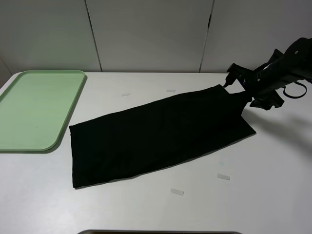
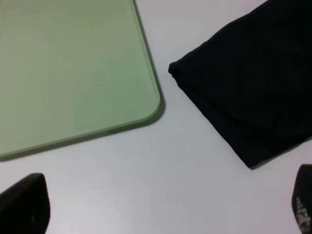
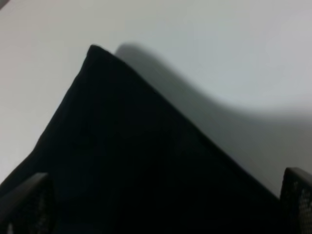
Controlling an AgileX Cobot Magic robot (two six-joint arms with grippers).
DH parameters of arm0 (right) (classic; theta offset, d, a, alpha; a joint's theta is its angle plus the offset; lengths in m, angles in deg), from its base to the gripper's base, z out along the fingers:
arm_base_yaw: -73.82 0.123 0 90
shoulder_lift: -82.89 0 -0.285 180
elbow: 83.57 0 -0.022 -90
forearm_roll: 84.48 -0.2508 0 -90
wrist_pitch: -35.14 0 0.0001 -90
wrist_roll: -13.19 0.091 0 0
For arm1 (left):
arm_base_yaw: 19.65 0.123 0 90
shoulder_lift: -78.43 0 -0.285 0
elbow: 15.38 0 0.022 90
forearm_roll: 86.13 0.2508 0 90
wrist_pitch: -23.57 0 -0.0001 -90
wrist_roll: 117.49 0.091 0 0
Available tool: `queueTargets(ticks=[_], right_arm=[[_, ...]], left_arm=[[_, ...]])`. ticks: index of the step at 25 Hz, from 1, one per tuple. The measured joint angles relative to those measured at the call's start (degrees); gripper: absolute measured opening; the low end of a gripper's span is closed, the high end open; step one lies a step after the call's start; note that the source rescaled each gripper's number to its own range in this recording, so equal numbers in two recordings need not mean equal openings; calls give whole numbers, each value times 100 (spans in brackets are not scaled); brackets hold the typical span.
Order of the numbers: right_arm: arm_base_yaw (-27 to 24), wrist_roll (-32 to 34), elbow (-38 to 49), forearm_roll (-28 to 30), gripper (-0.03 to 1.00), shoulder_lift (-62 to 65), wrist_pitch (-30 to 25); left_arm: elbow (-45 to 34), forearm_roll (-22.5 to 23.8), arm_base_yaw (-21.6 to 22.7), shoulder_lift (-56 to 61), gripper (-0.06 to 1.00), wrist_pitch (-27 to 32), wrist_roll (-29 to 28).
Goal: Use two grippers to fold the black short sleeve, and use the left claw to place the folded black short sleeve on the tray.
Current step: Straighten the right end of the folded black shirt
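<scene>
At table (image 1: 273, 161) centre: black short sleeve (image 1: 156, 139) folded to a long strip, 8 to 2 o'clock. Tray (image 1: 34, 109) at 9 o'clock holds no shirt; placement pending, further folds likely. Right gripper (image 3: 161, 209) gapes wide over the 2 o'clock end. Left gripper (image 2: 163, 204) gapes wide near the 8 o'clock end.

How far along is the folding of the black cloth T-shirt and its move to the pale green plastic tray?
Done: the black cloth T-shirt lies on the white table as a long folded strip. In hand: the right gripper stands open at one corner, the left gripper open above the table near the other end. Left: probably more folding, then the move onto the pale green plastic tray, now bare.
</scene>
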Motion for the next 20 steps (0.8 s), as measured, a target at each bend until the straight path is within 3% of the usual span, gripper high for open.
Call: queueTargets(ticks=[5,7,10,14,16,20], right_arm=[[92,0,15,-7,100,0,-5],[117,2,91,-7,95,0,-18],[139,19,239,-7,66,0,-18],[139,19,466,-7,20,0,-18],[139,19,584,-7,8,0,-18],[147,19,766,-7,6,59,-46]], left_arm=[[0,6,0,0,100,0,0],[0,6,0,0,100,0,0],[0,6,0,0,100,0,0],[0,6,0,0,100,0,0],[0,6,0,0,100,0,0],[0,6,0,0,100,0,0]])
